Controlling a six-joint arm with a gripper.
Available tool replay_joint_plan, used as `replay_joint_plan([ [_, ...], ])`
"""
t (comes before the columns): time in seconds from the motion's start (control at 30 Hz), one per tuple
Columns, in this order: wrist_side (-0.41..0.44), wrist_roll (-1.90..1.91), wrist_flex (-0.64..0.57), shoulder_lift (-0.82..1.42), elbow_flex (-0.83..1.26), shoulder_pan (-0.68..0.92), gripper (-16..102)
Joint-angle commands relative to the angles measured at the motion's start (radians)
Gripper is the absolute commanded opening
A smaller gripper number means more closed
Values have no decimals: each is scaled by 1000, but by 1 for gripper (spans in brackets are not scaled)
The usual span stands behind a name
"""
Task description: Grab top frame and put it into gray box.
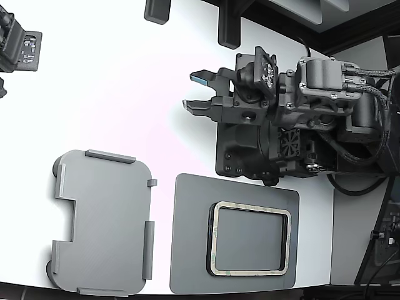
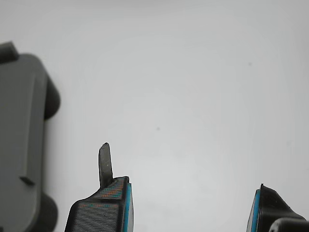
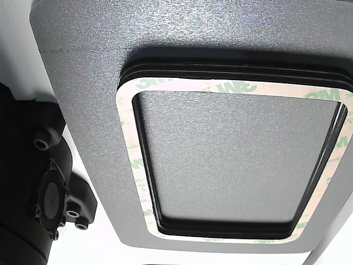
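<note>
Blue-padded fingertips point(image 2: 126, 208) of the gripper point(image 1: 199, 91) stand spread and empty above bare table point(image 1: 112, 75), so it should swing toward the exterior view's lower right, where the top frame point(image 1: 250, 239) lies on the dark slab point(image 1: 187, 237), and pinch one thin edge squarely before crossing left to the gray box point(image 1: 103, 222).

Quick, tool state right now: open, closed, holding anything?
Tool: open and empty, over bare table, not touching the top frame.
</note>
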Motion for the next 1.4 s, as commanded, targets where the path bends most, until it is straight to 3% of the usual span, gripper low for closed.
replay_joint_plan([
  [0.0,0,-3,-3,21,-21,-18,100],
  [0.43,14,3,-5,17,-38,-18,100],
  [0.63,29,-11,-14,-95,-161,-12,100],
  [0.77,-29,-141,-25,-216,-261,-2,100],
  [1.1,-98,-555,189,-443,-565,270,100],
  [1.37,-92,-796,365,-600,-741,489,100],
])
